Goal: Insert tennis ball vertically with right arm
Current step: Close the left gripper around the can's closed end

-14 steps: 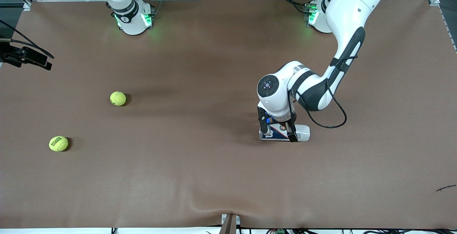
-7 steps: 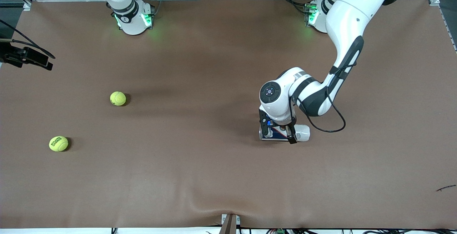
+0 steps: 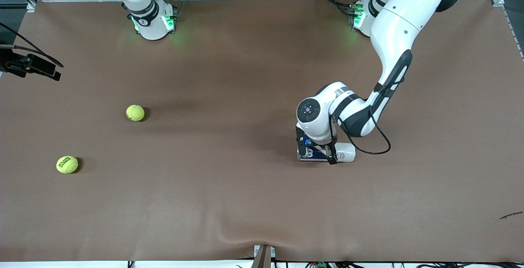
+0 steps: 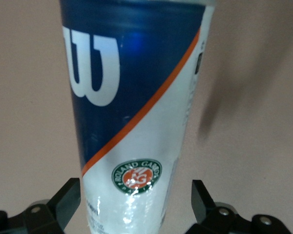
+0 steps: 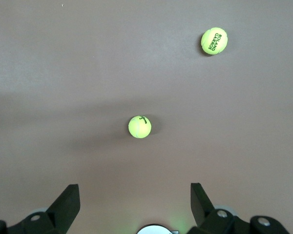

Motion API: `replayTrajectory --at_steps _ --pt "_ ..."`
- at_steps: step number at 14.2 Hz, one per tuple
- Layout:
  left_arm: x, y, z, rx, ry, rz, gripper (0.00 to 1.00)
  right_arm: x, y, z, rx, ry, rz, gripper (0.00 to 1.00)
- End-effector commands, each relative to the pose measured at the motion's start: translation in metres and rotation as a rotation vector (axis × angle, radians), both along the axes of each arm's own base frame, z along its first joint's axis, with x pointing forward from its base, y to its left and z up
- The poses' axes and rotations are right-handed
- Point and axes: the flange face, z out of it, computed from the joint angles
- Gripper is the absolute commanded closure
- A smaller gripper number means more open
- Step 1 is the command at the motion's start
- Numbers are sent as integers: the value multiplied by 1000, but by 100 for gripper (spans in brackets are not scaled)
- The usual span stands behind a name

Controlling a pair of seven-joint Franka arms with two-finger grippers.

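Note:
A tennis ball can (image 3: 323, 154), blue and white with an orange stripe, lies on its side on the brown table toward the left arm's end. My left gripper (image 3: 317, 156) is low over it and open, one finger on each side of the can and apart from it. In the left wrist view the can (image 4: 132, 122) fills the space between the fingers (image 4: 66, 200). Two yellow tennis balls lie toward the right arm's end: one (image 3: 135, 113) farther from the front camera, one (image 3: 67, 164) nearer. My right gripper (image 5: 135, 204) is open and empty, high above both balls (image 5: 139, 126) (image 5: 214, 41).
My black right gripper juts into the front view on the right arm's end. The brown mat has a wrinkle (image 3: 245, 235) at its near edge. A small dark scrap (image 3: 511, 215) lies near the corner at the left arm's end.
The left arm has lowered its open gripper further around the can, and its elbow has shifted slightly. The can and both balls have not moved.

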Motion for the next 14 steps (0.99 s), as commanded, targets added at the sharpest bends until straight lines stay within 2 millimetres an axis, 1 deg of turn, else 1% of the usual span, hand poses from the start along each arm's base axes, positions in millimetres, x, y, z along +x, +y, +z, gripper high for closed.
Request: replayTrajectory --at_steps 1,4,9,11,14 --pt "10 7 -7 -34 -4 -4 0 -1 2 0 -5 -3 0 0" --pt "12 8 -14 -53 -8 -7 0 0 1 1 -5 -6 0 0" --pt "14 10 -14 -51 -14 -10 0 0 5 -1 -7 -1 8 0" --pt "14 9 -13 -46 -17 -18 0 1 13 -1 -9 -2 19 0" --pt "9 4 -17 -16 -15 -26 0 1 12 -3 -10 2 17 0"
